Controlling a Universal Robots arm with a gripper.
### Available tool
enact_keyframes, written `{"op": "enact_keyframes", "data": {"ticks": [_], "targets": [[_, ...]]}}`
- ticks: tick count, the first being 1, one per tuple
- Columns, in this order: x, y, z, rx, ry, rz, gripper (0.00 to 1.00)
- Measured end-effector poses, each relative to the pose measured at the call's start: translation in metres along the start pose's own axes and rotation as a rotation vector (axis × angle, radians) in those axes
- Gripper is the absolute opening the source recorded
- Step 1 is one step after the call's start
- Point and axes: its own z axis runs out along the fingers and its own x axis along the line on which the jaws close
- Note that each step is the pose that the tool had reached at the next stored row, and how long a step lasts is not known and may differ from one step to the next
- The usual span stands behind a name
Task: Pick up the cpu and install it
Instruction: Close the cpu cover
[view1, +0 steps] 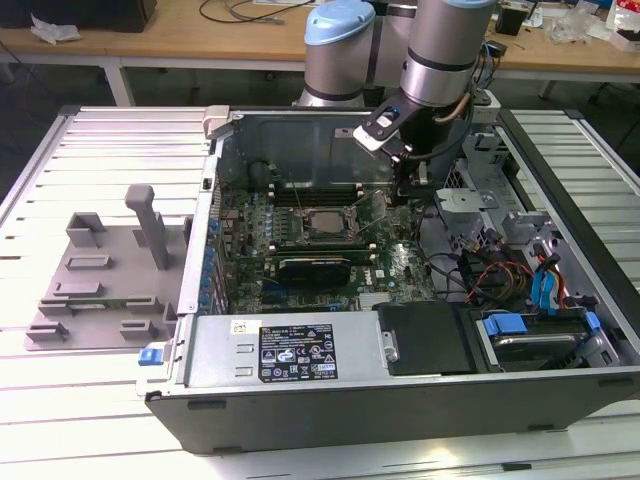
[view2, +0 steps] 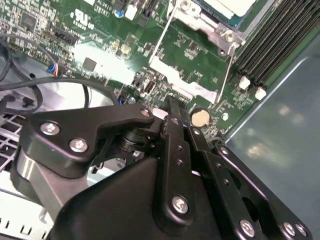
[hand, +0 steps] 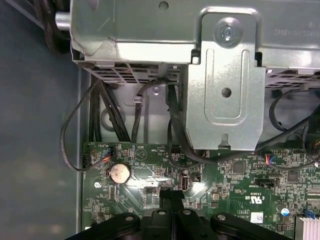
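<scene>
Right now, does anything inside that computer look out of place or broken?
Nothing looks broken or spilled. The thin wire lever beside the socket holding the cpu seems unlatched, slanting over the motherboard near the gripper.

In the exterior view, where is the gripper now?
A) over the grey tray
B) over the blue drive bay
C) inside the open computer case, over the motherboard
C: the gripper hangs inside the open case, over the green motherboard, to the exterior view's right of the socket.

Matt black pincer (hand: 171, 194), bare metal bracket (hand: 225, 105)
</scene>
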Motion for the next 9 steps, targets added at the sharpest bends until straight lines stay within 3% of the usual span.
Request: {"op": "enact_keyframes", "data": {"ticks": [4,9], "targets": [[0.0001,-0.0066,0.0004,0.0,-0.0004,0.0,0.11],[0.0004,-0.0199,0.0007,0.0,-0.0003,0.0,0.11]]}}
